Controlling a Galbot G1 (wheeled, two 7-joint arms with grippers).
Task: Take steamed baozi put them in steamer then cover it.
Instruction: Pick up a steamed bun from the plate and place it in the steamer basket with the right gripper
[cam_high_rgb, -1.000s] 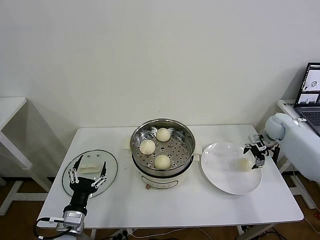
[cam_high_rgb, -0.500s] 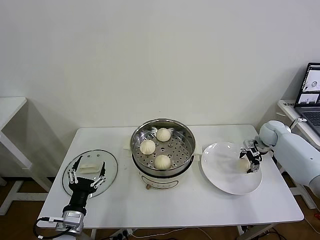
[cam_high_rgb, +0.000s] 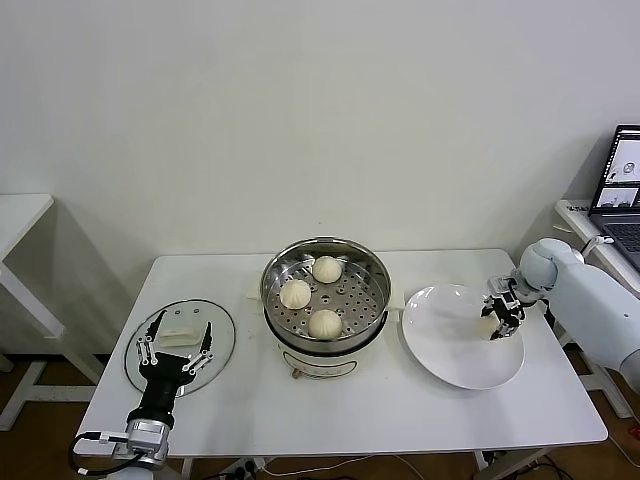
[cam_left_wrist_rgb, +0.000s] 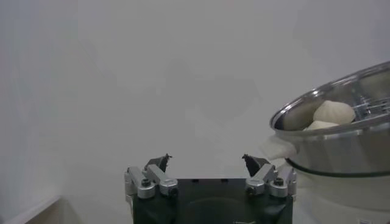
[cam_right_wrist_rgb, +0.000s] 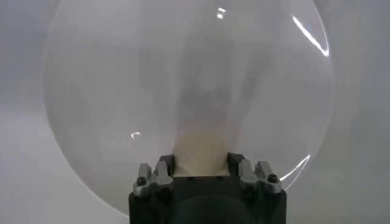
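Three steamed baozi (cam_high_rgb: 327, 268) (cam_high_rgb: 295, 293) (cam_high_rgb: 324, 323) lie in the steamer (cam_high_rgb: 275, 270), a shiny perforated basket on a cream-white pot base at the table's middle. My right gripper (cam_high_rgb: 500, 318) is down over the right part of the white plate (cam_high_rgb: 450, 345). In the right wrist view its jaws (cam_right_wrist_rgb: 200, 163) press both sides of the fourth baozi (cam_right_wrist_rgb: 200, 152) on the plate (cam_right_wrist_rgb: 122, 91). My left gripper (cam_high_rgb: 170, 350) is open and empty above the glass lid (cam_high_rgb: 215, 345) at the front left. The left wrist view shows it (cam_left_wrist_rgb: 207, 161), with the steamer (cam_left_wrist_rgb: 341, 140) and two baozi beyond.
A white handle (cam_high_rgb: 178, 335) sits on the glass lid. A laptop (cam_high_rgb: 622, 190) stands on a side surface at the far right. Another white table (cam_high_rgb: 20, 215) is at the far left. The wall is close behind the table.
My right gripper has come down over the plate onto the fourth baozi and closed round it, so the bun is now mostly hidden from the head view. The left arm has not moved.
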